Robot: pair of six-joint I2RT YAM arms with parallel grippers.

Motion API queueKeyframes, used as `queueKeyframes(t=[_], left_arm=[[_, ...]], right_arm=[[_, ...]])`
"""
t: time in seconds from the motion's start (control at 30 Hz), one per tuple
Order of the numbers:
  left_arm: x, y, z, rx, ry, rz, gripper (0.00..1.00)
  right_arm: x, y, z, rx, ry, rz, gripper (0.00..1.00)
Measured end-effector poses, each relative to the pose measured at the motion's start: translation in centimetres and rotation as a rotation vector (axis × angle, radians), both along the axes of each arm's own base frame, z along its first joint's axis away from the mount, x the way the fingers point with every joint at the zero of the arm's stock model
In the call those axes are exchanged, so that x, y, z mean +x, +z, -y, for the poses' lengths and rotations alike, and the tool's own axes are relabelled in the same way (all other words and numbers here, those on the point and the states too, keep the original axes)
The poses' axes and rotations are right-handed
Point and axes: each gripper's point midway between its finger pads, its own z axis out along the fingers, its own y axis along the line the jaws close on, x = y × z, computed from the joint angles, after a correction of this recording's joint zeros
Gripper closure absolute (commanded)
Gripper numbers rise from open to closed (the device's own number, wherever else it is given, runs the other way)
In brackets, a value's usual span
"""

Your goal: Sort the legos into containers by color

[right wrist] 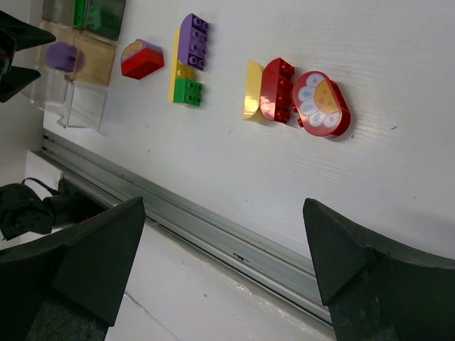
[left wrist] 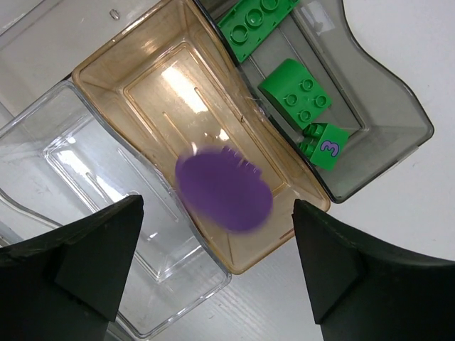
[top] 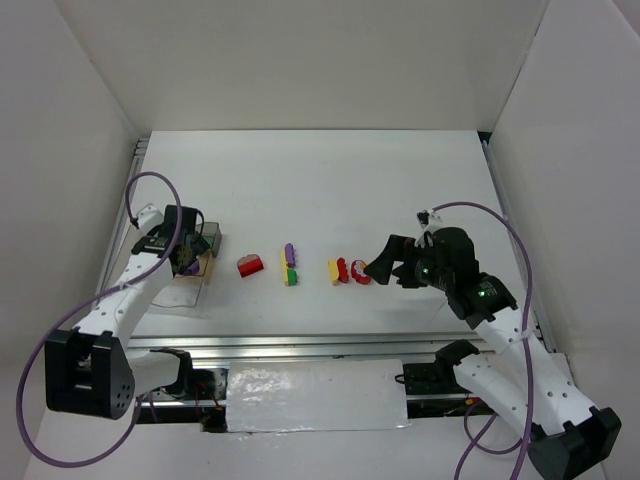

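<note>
Left gripper (top: 186, 261) hangs over the containers (top: 196, 284) at the left side of the table (top: 400, 190). Jaws apart, neither finger (left wrist: 85, 256) touching anything.

Below it, a purple lego (left wrist: 224, 188) sits inside the amber middle tray (left wrist: 142, 78), toward one end. It is blurred in the left wrist view, so I cannot tell whether it rests on the tray floor.

The smoky grey tray (left wrist: 398, 106) beside the amber one holds three green legos (left wrist: 295, 92); one of them carries a "3". The clear tray (left wrist: 64, 177) on the amber tray's other side shows no pieces.

Right gripper (right wrist: 222, 209) is near the right end of the loose row, jaws wide apart, holding nothing.

The row at mid-table, left to right:
- red piece with a yellow and purple top (right wrist: 142, 60)
- purple brick (right wrist: 193, 39) joined in line with a green brick (right wrist: 188, 92), on a thin yellow strip (right wrist: 174, 71)
- yellow piece (right wrist: 251, 99) touching a red brick (right wrist: 277, 89)
- rounded red piece with a flower print (right wrist: 321, 105), just beside that brick
</note>
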Motion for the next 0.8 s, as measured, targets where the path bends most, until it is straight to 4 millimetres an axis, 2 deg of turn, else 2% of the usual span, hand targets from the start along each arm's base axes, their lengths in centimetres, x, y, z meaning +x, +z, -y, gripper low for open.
queueKeyframes(t=[0.2,0.33,0.4,0.5,0.63,0.8], left_arm=[[-0.1,0.0,0.0,-0.008,0.017,0.006,0.01],[-0.3,0.6,0.2,-0.022,0.011,0.025,0.00],[-0.3,1.5,0.6,-0.041,-0.014,0.059,0.00],[-0.3,3.1,1.8,-0.082,-0.093,0.112,0.00],[0.0,5.0,3.5,-0.123,-0.214,0.128,0.01],[-0.3,7.9,5.0,-0.137,-0.362,0.170,0.01]], right_arm=[[0.1,0.0,-0.5,0.004,0.016,0.000,0.01],[0.0,-0.4,-1.9,0.001,0.048,-0.016,0.00],[-0.3,-1.2,-3.4,-0.030,0.085,-0.042,0.00],[-0.7,-1.9,-6.9,-0.123,0.143,-0.067,0.00],[1.0,-2.8,-12.4,-0.242,0.156,-0.061,0.02],[3.5,-6.4,-16.7,-0.382,0.128,-0.072,0.10]])
